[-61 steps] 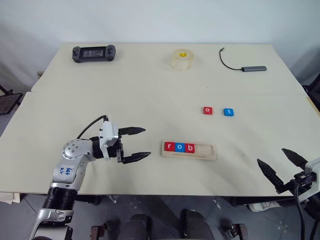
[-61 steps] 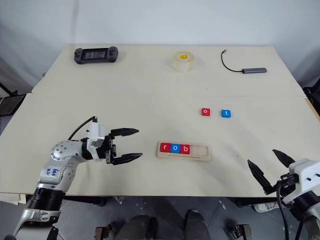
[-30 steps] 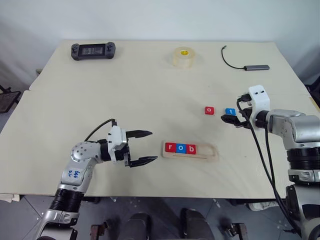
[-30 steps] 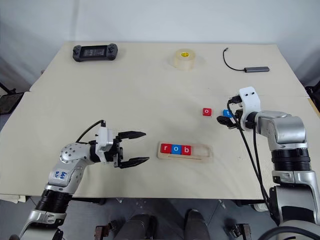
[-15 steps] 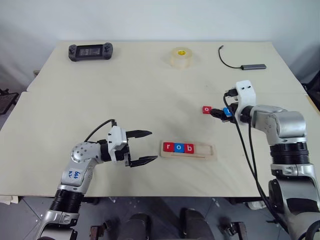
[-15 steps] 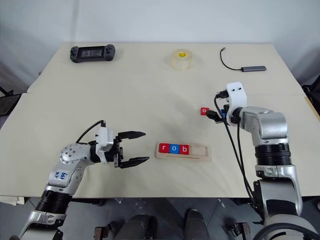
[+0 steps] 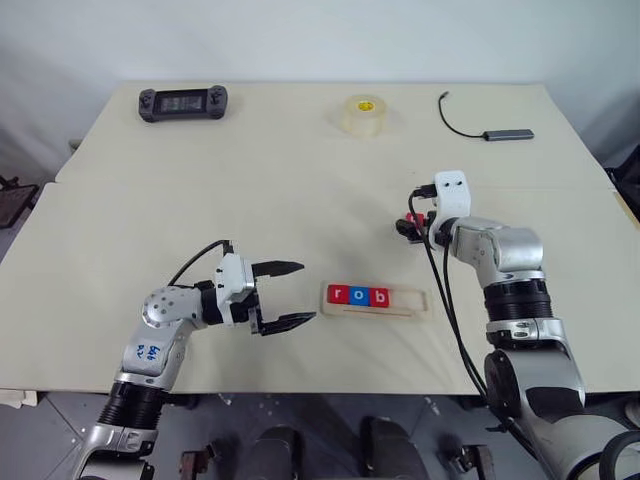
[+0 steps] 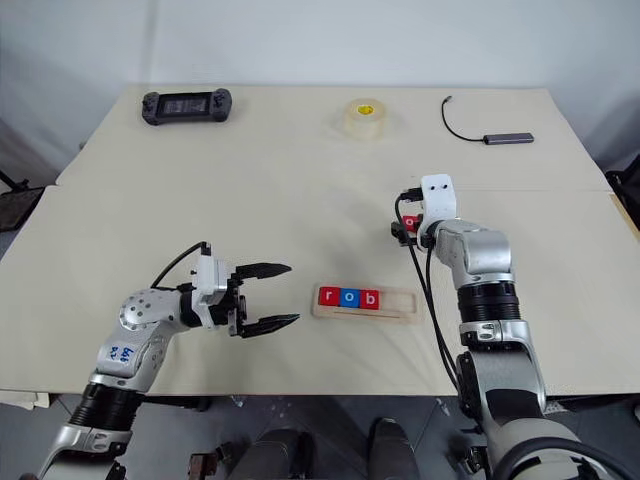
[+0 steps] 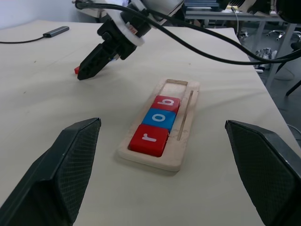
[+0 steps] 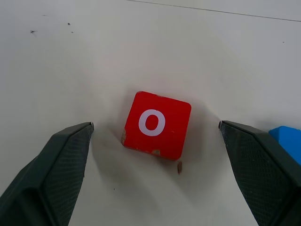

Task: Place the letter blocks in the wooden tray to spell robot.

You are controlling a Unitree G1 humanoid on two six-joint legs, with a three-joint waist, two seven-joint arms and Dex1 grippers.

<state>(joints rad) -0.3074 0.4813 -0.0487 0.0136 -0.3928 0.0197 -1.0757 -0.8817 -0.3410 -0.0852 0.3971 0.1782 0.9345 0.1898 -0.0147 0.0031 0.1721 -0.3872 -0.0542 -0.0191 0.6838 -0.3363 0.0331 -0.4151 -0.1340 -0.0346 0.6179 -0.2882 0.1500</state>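
Right gripper (image 10: pixel 153 136) reached red "o" block (image 10: pixel 156 124).

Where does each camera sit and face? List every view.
Eye views: on the head, looking forward and down over the table; left hand, right hand and arms show.
Left wrist view: along its own open fingers toward the wooden tray; right hand beyond.
Right wrist view: down between its open fingers onto the red o block.
Shared: eye and left wrist views both show the wooden tray.
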